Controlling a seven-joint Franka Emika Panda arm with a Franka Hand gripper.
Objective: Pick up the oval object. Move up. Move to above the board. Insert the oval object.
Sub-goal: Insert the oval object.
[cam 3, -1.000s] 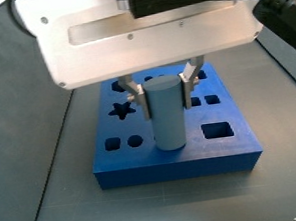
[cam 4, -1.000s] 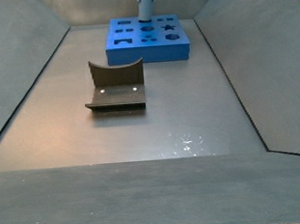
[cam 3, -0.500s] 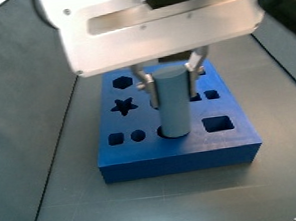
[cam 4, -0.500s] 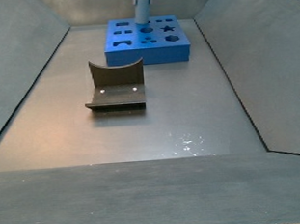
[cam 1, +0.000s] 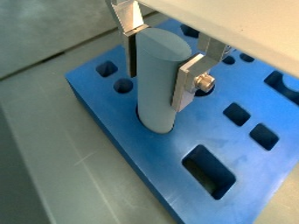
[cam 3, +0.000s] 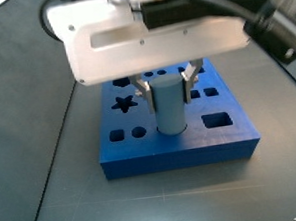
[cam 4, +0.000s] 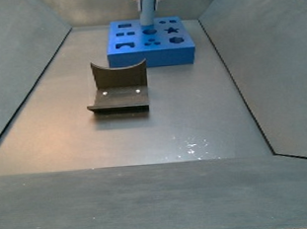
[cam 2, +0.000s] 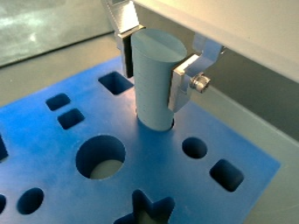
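Note:
The oval object (cam 1: pixel 158 87), a slim light blue-grey peg, stands upright between the fingers of my gripper (cam 1: pixel 160 52), which is shut on its upper part. Its lower end sits in a cut-out of the bright blue board (cam 1: pixel 128 149). In the wrist view the peg (cam 2: pixel 152 83) meets the board (cam 2: pixel 176 179) at a hole beside a large round one, with the gripper (cam 2: pixel 156 57) gripping it from two sides. Both side views show the peg (cam 3: pixel 168 105) (cam 4: pixel 146 8) held over the board (cam 3: pixel 169 152) (cam 4: pixel 152 51) by the gripper (cam 3: pixel 165 80); the white hand is above the peg's top.
The dark L-shaped fixture (cam 4: pixel 117 87) stands on the grey floor in front of the board. Sloped grey walls (cam 4: pixel 29 86) enclose the floor on both sides. The board carries star, round and square holes (cam 3: pixel 124 106) around the peg.
The gripper has come down with the peg. The peg's lower end, earlier hanging over the board's face, now sits in a hole.

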